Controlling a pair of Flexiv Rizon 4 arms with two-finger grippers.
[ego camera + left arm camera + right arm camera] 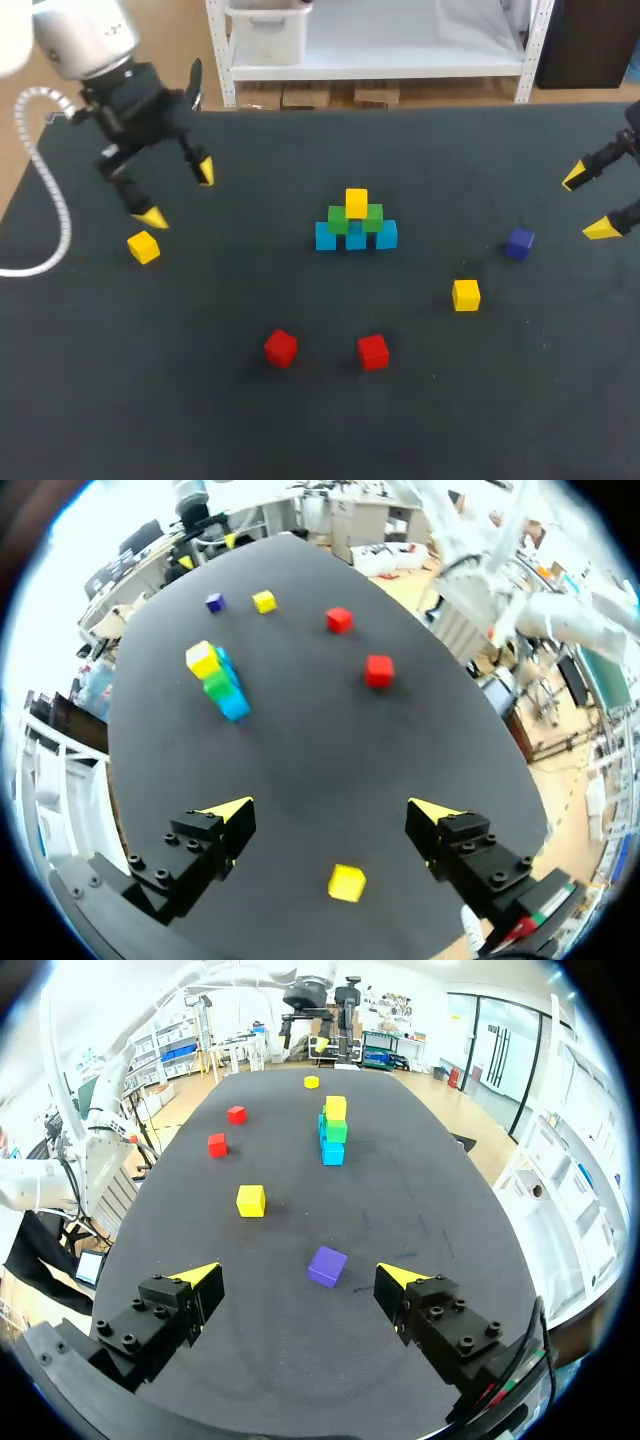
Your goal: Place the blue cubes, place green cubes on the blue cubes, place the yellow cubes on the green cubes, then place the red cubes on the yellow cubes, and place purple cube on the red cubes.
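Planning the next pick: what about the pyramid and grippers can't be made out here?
Blue cubes: both wrist views see the pyramid end-on, so they hide one another.
Right gripper: head view's edge cuts off nearly everything behind its fingers.

White left arm, coiled white cable, black screw-studded left claw, yellow wedge tips
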